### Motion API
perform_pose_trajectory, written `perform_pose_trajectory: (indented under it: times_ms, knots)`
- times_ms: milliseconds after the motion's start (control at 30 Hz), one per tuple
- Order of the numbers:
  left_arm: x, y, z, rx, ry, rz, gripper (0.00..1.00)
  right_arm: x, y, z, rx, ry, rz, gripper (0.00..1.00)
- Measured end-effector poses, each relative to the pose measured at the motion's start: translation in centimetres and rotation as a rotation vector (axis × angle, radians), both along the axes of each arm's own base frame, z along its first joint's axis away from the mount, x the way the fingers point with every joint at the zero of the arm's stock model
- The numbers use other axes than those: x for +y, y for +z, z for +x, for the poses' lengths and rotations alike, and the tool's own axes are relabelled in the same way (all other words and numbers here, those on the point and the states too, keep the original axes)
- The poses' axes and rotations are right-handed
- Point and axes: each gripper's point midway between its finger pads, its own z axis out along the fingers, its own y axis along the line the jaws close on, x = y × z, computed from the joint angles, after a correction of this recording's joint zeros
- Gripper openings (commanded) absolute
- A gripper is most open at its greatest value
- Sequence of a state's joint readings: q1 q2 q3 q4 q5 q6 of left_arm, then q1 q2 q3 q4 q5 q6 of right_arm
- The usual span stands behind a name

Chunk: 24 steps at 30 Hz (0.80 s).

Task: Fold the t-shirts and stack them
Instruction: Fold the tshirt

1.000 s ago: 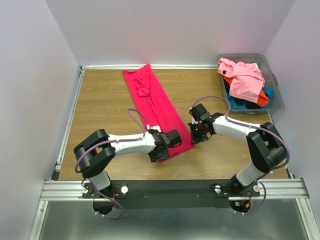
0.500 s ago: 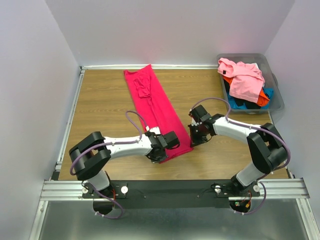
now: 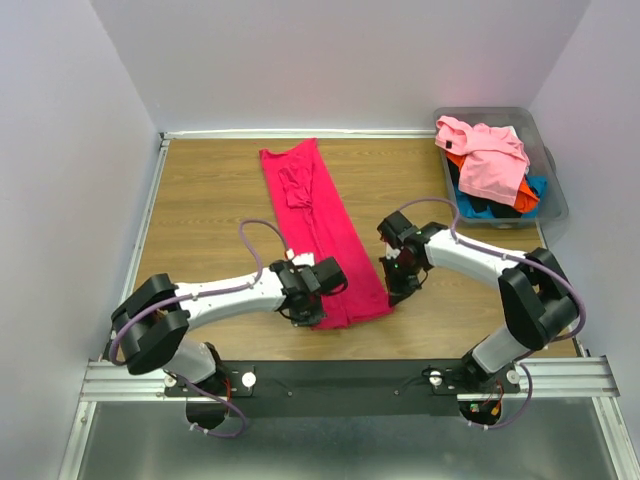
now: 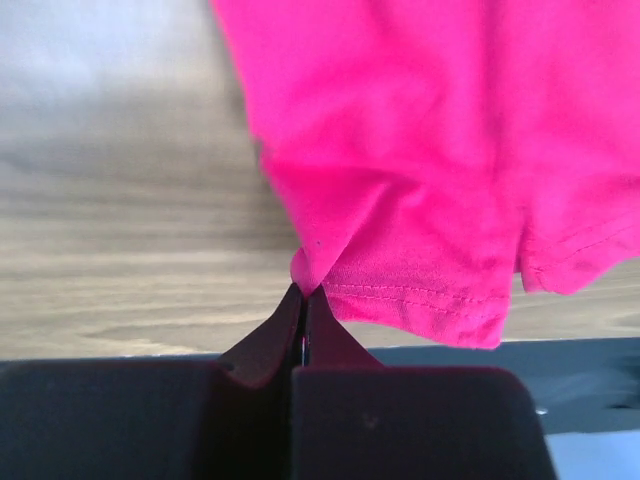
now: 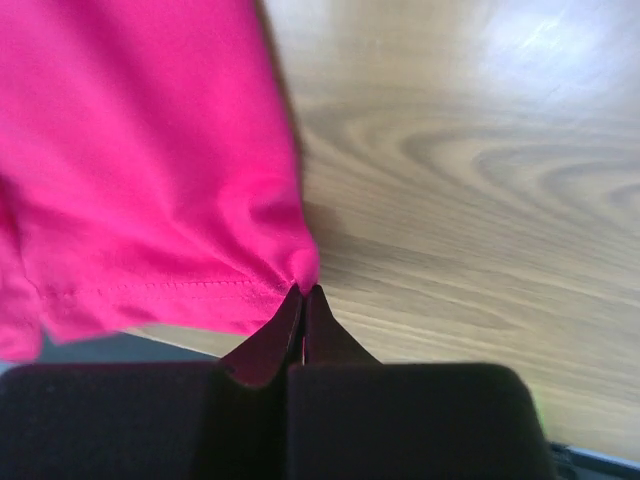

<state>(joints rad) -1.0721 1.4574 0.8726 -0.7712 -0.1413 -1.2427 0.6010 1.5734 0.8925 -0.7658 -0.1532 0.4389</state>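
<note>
The crimson-magenta t-shirt (image 3: pixel 322 228) lies folded into a long narrow strip down the middle of the wooden table, collar end far, hem end near. My left gripper (image 3: pixel 303 305) is shut on the hem's left corner (image 4: pixel 312 268). My right gripper (image 3: pixel 393 285) is shut on the hem's right corner (image 5: pixel 300 268). Both hold the hem (image 4: pixel 420 300) just above the wood. The other t-shirts, light pink (image 3: pixel 487 152), orange (image 3: pixel 524 200), blue (image 3: pixel 536 186) and black (image 3: pixel 480 206), lie piled in the bin.
A grey plastic bin (image 3: pixel 556 200) stands at the table's far right corner. A raised white rim (image 3: pixel 140 230) runs along the left edge and the back. The black mounting rail (image 3: pixel 340 380) spans the near edge.
Both grippers have pulled the shirt's hem end toward the near edge and slightly right. The strip now lies straighter and its collar end has shifted right.
</note>
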Motion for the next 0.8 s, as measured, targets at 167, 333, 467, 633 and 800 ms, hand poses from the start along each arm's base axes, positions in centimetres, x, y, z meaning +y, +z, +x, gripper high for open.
perform_pose_trajectory:
  times_ms: [167,333,467,633,800]
  knots:
    - [1.2,2.8,5.8,-0.093,0.071,-0.037,0.0,2.5,3.6,5.9,-0.139,-0.01,0.01,0.01]
    - [4.1,4.0,11.1,-0.186,0.138,-0.016,0.0,5.2,5.8,11.9,-0.261,-0.015,0.015,0.01]
    - [6.1,4.7,14.6,-0.268,0.167,0.007,0.0,7.2,6.6,16.1,-0.331,-0.011,0.016,0.01]
    - [8.3,4.6,19.1,-0.366,0.19,0.052,0.0,9.0,6.8,20.1,-0.421,-0.01,0.022,0.01]
    - [9.3,4.0,22.3,-0.437,0.171,0.112,0.0,10.1,6.3,22.8,-0.489,-0.012,0.023,0.01]
